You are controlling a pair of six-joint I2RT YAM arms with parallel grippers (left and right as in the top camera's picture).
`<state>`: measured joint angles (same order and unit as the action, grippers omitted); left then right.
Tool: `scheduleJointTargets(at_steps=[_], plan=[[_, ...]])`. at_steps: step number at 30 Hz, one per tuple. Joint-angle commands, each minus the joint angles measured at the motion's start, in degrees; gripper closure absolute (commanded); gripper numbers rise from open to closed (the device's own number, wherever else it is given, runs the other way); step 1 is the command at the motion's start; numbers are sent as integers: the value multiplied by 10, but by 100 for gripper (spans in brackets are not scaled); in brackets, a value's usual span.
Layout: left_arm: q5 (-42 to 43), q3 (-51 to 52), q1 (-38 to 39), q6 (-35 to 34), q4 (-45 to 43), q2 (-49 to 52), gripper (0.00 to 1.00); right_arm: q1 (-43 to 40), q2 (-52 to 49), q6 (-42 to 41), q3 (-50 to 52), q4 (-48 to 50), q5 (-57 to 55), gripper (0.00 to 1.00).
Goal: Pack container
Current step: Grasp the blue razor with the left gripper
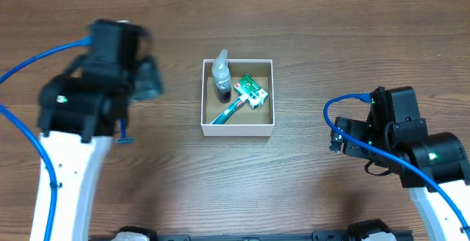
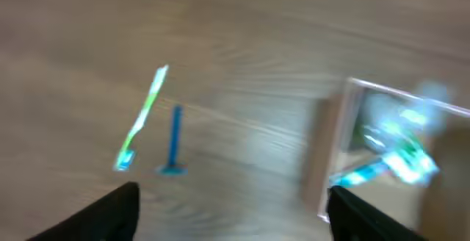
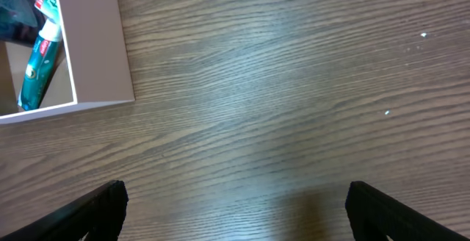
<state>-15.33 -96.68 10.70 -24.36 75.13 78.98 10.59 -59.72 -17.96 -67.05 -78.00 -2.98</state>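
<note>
Sitting mid-way on the brown wood-grain tabletop [image 1: 316, 35], overhead: small square white-walled cardboard container [image 1: 237, 130], well apart from both arms. Left wrist, blurred: left pincer [image 2: 233, 200] spread, holding nothing; container up-right, slim green-white toothbrush [image 2: 141, 120] left. Right wrist: right pincer [image 3: 235, 197] spread; container upper-left.

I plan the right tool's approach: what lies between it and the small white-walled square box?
Nothing; only bare brown wooden table separates the open right tool from the small white-walled square box, as the right wrist and overhead views show.
</note>
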Motion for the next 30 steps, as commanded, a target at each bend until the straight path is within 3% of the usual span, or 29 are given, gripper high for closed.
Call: scheduleJointTargets(at_steps=[1,5,12,19,24,30], plan=[[101,126,-132,36,-60,33,13,-1,6,4,-1,4,-4,3],[139,262,-226,33,-176,113,11,-1,6,4,-1,3,-4,3],[152,274,-263,59,-267,264,9,-1,6,4,-1,3,-4,3],[152,274,-260,66,-324,310,10,-1,6,4,-1,3,-4,3],[146,275,-261,66,-334,318,15,-1,6,4,-1,2,-4,3],[143,275,-261,66,-320,379,14,-1,6,4,-1,0,-3,3]])
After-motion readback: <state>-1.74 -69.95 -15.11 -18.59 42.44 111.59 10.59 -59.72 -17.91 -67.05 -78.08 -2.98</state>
